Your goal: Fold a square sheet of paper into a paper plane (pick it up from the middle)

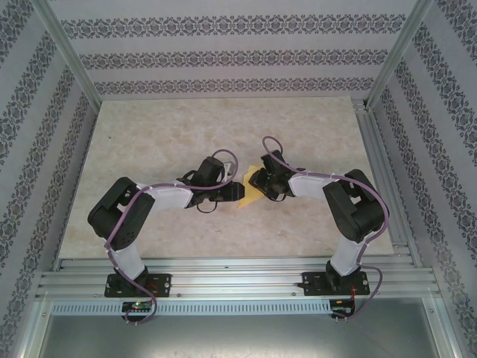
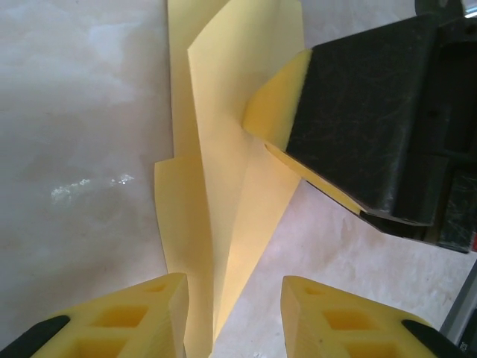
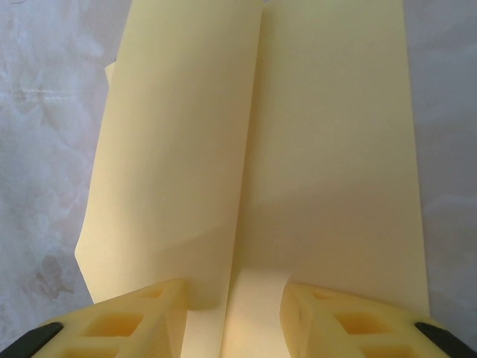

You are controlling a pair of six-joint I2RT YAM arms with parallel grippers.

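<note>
The yellow sheet of paper (image 1: 244, 195) lies folded at mid-table between my two grippers. In the left wrist view the sheet of paper (image 2: 223, 149) narrows to a point that runs between my left fingers, with one flap lifted along a centre crease. My left gripper (image 2: 235, 298) is open around that tip. My right gripper (image 3: 233, 298) is open over the wide end of the sheet of paper (image 3: 328, 149), its fingers either side of a raised flap edge. A right finger pad (image 2: 276, 112) rests on the paper. Left gripper (image 1: 233, 191) and right gripper (image 1: 258, 181) nearly meet.
The marbled tabletop (image 1: 186, 134) stretches away behind and beside the arms. Patterned walls close in three sides. A metal rail frame (image 1: 238, 272) runs along the near edge under both arm bases, and another rail (image 1: 380, 171) lines the right side.
</note>
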